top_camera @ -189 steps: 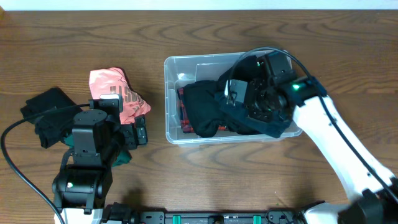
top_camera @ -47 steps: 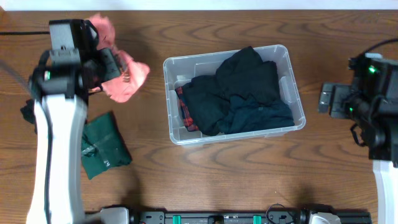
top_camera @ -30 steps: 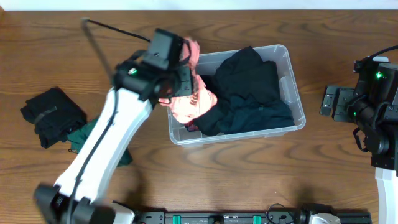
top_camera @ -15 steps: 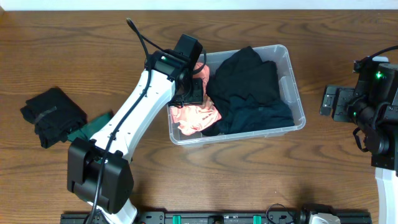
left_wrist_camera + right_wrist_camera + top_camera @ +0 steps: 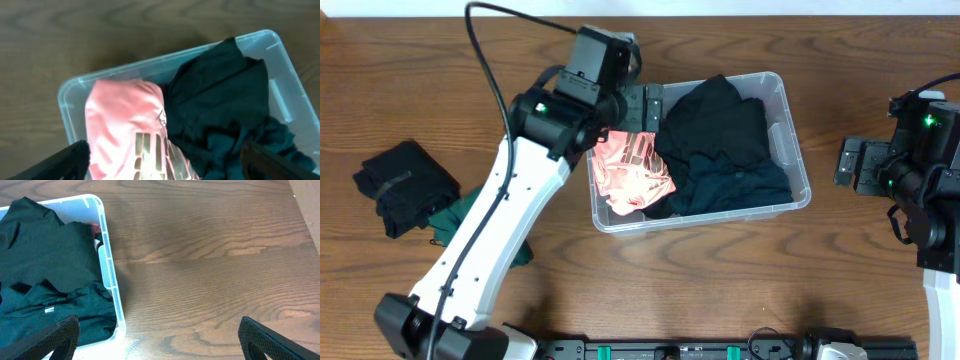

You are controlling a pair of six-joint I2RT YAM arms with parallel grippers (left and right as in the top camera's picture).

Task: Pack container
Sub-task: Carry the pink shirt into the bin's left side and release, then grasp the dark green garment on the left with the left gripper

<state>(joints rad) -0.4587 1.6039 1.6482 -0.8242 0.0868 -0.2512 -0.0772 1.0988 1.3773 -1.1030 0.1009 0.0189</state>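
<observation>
The left end effector (image 5: 167,162) gapes wide and empty over a crumpled pink garment (image 5: 632,168) at 9 o'clock inside the clear rectangular plastic container (image 5: 700,222), mid-surface (image 5: 720,290). The right end effector (image 5: 160,340), equally spread and empty, is at its 3 o'clock.

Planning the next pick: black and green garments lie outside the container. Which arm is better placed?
Left: black garment and green garment lie on its side; right end effector sits beyond the container.
</observation>
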